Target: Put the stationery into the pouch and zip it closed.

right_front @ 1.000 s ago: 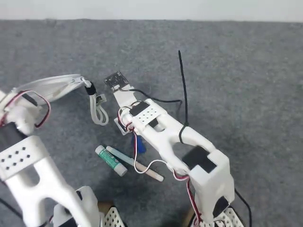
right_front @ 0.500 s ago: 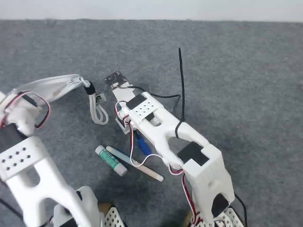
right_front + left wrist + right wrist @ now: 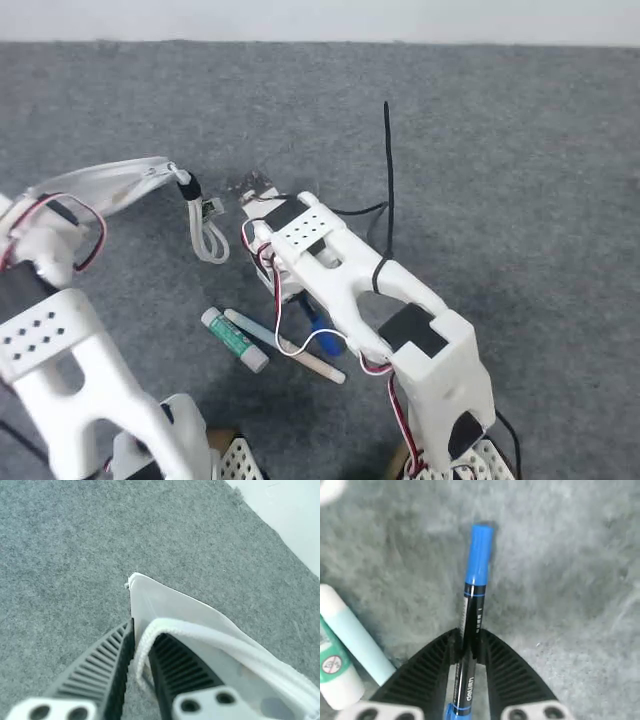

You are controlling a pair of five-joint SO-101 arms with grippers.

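The right gripper (image 3: 468, 642) is nearly shut and holds nothing, with both fingertips at the blue marker's black barrel. The marker's long axis runs in line with the gripper. Its blue cap end points away from the wrist and projects past the fingertips. In the high view, the marker (image 3: 326, 336) shows beneath the right arm, angled diagonally, near the middle of the grey mat (image 3: 500, 150).

The left gripper (image 3: 140, 637) is closed on one edge of the pouch (image 3: 185, 612). The pouch (image 3: 110, 185) extends from the left arm toward the table centre, and a white cord loop (image 3: 205, 240) hangs from its far end.

The glue stick (image 3: 235, 340) and the pale pen (image 3: 285, 345) lie side by side on the mat, with parallel long axes, just beside the marker.
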